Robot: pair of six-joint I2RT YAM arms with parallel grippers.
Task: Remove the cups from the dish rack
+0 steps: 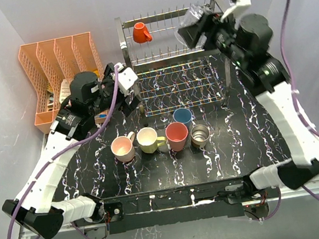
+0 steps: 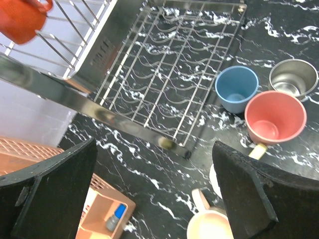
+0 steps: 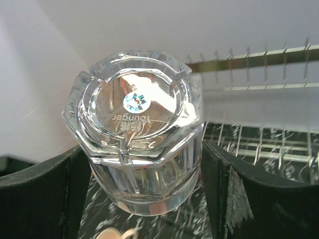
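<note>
The chrome dish rack (image 1: 175, 84) stands at the back middle. The small orange mug (image 1: 141, 33) hangs on its upper tier and also shows in the left wrist view (image 2: 20, 20). My right gripper (image 1: 192, 28) is shut on the clear glass (image 1: 197, 12), held upside down above the rack's right end, with the glass (image 3: 137, 129) between my fingers (image 3: 259, 194). In front of the rack stand the pale pink mug (image 1: 122, 148), yellow mug (image 1: 148, 139), salmon-red cup (image 1: 177, 135), steel cup (image 1: 200, 136) and light blue tumbler (image 1: 182, 117). My left gripper (image 1: 125, 81) is open and empty by the rack's left end.
A peach slotted organizer (image 1: 61, 74) stands at the back left, close to my left arm; its corner (image 2: 104, 214) shows under my left gripper (image 2: 154, 194). White walls close in the back and both sides. The rack's lower tier (image 2: 164, 74) holds nothing.
</note>
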